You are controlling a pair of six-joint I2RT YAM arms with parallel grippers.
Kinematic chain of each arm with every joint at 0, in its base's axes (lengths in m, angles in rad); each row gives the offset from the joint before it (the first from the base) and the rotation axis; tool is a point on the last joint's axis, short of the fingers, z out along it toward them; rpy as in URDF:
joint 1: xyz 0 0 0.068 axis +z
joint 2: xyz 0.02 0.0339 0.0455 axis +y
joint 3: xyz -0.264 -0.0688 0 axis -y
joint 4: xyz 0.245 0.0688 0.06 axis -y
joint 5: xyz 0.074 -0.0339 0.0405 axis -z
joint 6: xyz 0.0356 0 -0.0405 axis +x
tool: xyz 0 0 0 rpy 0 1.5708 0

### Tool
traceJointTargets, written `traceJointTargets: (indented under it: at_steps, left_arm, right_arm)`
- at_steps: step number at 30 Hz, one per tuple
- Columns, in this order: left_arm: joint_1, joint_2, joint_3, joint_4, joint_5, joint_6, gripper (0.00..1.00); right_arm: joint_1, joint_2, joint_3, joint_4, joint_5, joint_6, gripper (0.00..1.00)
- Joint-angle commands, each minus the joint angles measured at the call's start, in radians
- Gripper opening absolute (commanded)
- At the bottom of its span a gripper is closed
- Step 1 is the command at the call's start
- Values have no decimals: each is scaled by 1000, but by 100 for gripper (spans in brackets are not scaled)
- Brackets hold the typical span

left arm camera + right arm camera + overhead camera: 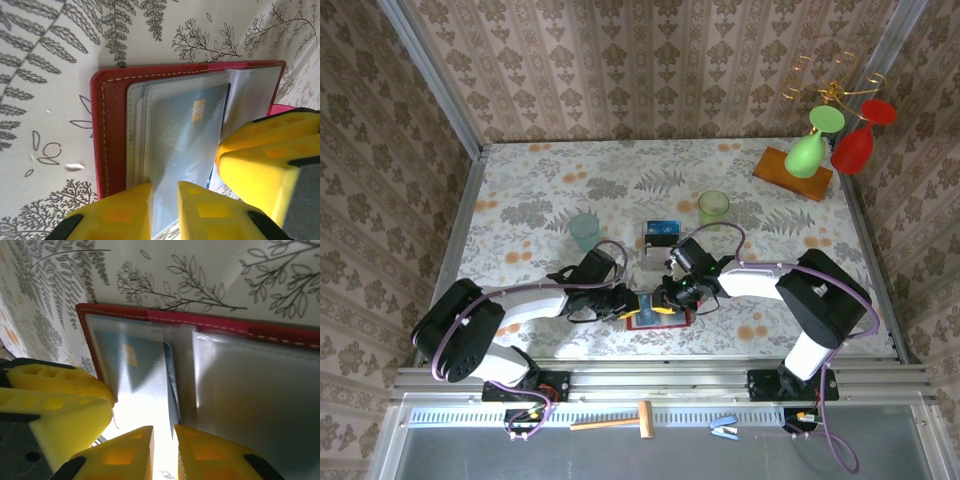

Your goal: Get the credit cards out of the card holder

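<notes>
The red card holder (pixel 110 125) lies open at the tabletop's (pixel 520 200) 6 o'clock edge; my left claw (pixel 165 191) is part open over the blue credit card (pixel 185 135), and my right claw (pixel 164 432) is part open at the clear sleeves (pixel 240 380). I'd pin the sleeves and draw the card straight toward 3 o'clock, unbent.

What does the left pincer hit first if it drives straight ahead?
The card holder: the left pincer, part open over the blue credit card, points into its clear sleeves; depth unclear.
</notes>
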Motion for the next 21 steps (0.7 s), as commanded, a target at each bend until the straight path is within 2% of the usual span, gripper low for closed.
traceJointTargets:
  at_steps: [1, 6, 13, 21]
  left_arm:
    - [2, 19, -11, -10, -8, 22, 21]
    - [2, 19, -12, -10, -5, 23, 21]
    - [4, 19, -13, -10, -4, 24, 21]
    - [7, 20, -18, -12, -3, 26, 21]
  right_arm:
    - [7, 24, 15, -4, -13, 13, 20]
    - [8, 21, 19, -25, 1, 3, 20]
    - [7, 11, 52, -146, 69, -54, 21]
    - [7, -2, 59, -172, 89, -62, 22]
